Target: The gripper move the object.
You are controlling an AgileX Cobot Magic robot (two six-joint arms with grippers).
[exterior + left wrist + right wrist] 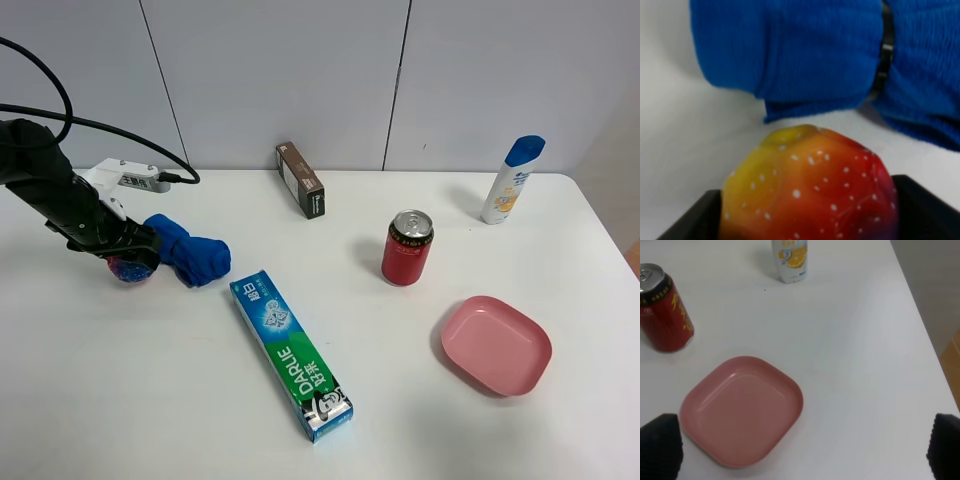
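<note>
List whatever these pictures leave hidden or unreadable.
Exterior high: the left gripper covers most of the ball.
Left wrist: the frame edge cuts off the ball's underside and the blurred blue cloth.
Right wrist: only the tips of the right fingers show; their arm is outside every view.
Exterior high: the brown box's print is too small.

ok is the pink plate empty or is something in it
Empty. The pink plate shows only bare pink inside in both the right wrist and high views; the red can stands apart from it.
</note>
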